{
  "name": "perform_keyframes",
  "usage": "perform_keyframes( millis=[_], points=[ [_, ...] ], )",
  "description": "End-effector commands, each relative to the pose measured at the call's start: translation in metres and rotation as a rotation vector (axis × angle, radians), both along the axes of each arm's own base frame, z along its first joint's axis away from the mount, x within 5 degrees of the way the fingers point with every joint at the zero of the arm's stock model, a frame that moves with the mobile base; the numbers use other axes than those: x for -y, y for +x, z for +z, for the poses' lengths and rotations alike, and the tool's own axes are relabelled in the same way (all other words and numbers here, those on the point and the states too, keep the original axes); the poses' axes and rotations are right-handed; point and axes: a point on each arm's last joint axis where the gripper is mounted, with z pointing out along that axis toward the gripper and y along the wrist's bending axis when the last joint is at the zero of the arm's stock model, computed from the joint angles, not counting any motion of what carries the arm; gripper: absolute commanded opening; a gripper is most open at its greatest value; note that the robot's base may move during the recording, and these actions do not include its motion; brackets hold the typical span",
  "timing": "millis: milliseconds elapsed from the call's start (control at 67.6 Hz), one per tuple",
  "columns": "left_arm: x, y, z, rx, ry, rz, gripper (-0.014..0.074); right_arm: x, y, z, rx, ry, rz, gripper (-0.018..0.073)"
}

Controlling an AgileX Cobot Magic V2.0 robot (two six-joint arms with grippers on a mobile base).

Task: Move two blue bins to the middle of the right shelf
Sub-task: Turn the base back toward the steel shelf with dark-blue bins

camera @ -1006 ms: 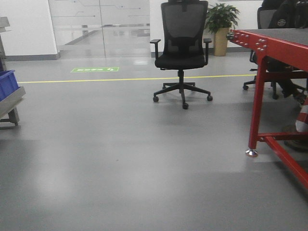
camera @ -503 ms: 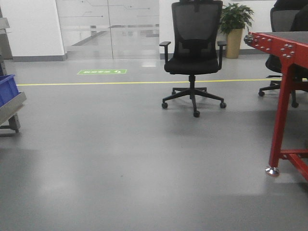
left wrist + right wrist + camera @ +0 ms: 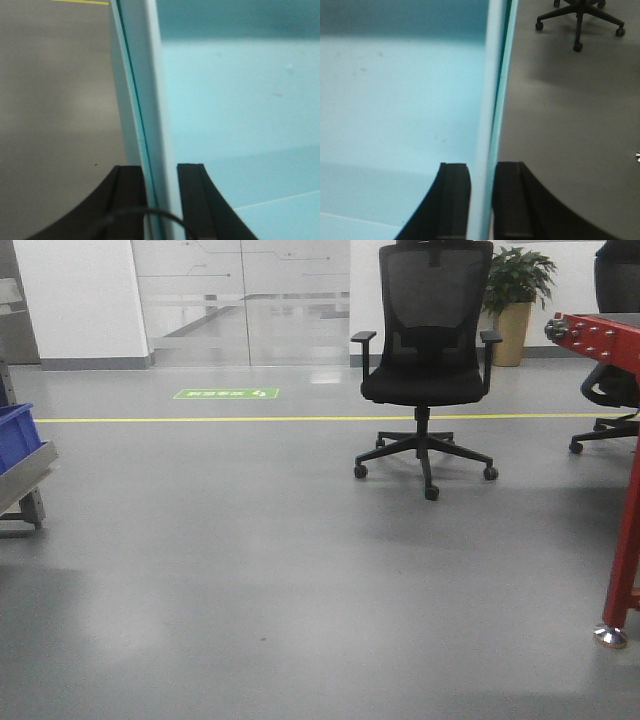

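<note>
A pale sky-blue bin (image 3: 240, 100) fills the right of the left wrist view, and its inside (image 3: 395, 100) fills the left of the right wrist view. My left gripper (image 3: 161, 170) is shut on its left wall, one black finger on each side. My right gripper (image 3: 482, 167) is shut on the opposite wall the same way. A thin darker seam runs along each gripped rim; I cannot tell whether one tub or two nested tubs are held. The bin hangs above the grey floor. The front view shows neither bins nor grippers. The right shelf is out of view.
A black office chair (image 3: 425, 370) stands ahead to the right. The red table (image 3: 625, 540) has a leg at the right edge. At the left edge, a dark blue bin (image 3: 15, 435) sits on a metal shelf (image 3: 25, 480). A yellow line (image 3: 200, 419) crosses the floor.
The front view has swung left: the chair and the red table have slid rightward in the picture, and most of the table has left the frame.
</note>
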Motion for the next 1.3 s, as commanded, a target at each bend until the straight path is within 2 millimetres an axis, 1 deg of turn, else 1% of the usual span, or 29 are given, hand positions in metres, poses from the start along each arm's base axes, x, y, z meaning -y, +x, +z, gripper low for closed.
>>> perform_keyframes(
  millis=[0, 1287],
  points=[
    [-0.0003, -0.0062, 0.0174, 0.108, -0.046, -0.015, -0.0111, 0.0037, -0.0063, 0.0210, 0.137, 0.040, 0.006, -0.0154],
    [-0.0003, -0.0062, 0.0174, 0.108, -0.046, -0.015, -0.0111, 0.0037, -0.0063, 0.0210, 0.137, 0.040, 0.006, -0.0154]
  ],
)
